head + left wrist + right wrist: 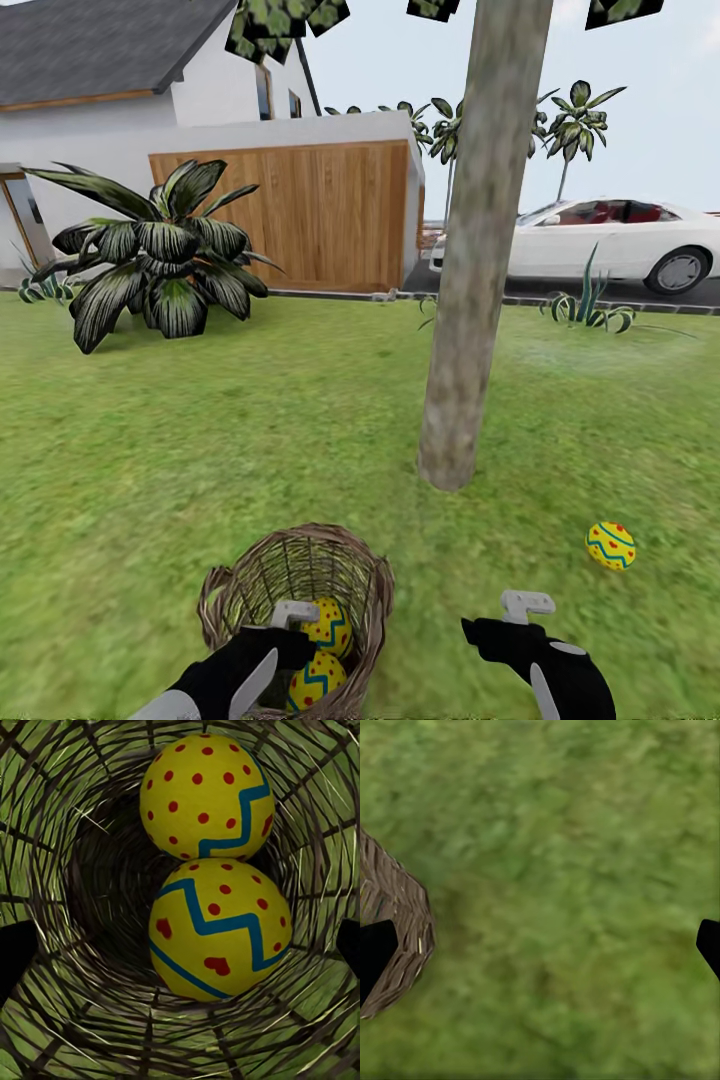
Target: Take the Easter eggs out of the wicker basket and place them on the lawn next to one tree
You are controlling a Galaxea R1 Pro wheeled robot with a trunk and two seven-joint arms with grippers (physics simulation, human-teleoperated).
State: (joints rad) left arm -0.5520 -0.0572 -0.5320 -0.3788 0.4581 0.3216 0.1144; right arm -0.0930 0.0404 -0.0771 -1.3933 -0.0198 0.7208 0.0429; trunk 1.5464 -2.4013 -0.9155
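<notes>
The wicker basket (pixel 240 590) stands on the lawn (pixel 200 470) close in front of me. Two yellow Easter eggs lie inside it, one (pixel 330 622) behind the other (pixel 318 680). In the left wrist view these eggs (pixel 206 795) (pixel 217 930) touch each other deep between the woven walls (pixel 67 870). My left gripper (pixel 283 648) hangs open over the basket's mouth, its fingertips (pixel 15 952) spread either side of the nearer egg. A third egg (pixel 611 545) rests on the grass right of the tree trunk (pixel 470 300). My right gripper (pixel 503 635) is open over bare grass beside the basket rim (pixel 405 922).
A large dark-leaved plant (pixel 160 255) grows at the back left. Behind it are a wooden fence (pixel 290 215) and a white house (pixel 110 90). A white car (pixel 600 240) is parked beyond the lawn at the right. Open grass lies around the trunk.
</notes>
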